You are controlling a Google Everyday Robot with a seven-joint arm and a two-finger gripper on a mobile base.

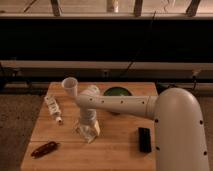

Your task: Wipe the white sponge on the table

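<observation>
The white sponge [94,129] shows as a pale block on the table [115,152], left of the middle, partly covered by my gripper. My gripper [86,132] points straight down at the end of the white arm [120,105] and sits on or at the sponge, down at the table top. Most of the sponge shows below and around the gripper.
A white cup [70,86] stands at the back left. A white bottle with a label [53,108] lies at the left. A green bowl [117,93] sits at the back behind the arm. A black block [144,139] lies at the right and a reddish-brown object [44,148] at the front left.
</observation>
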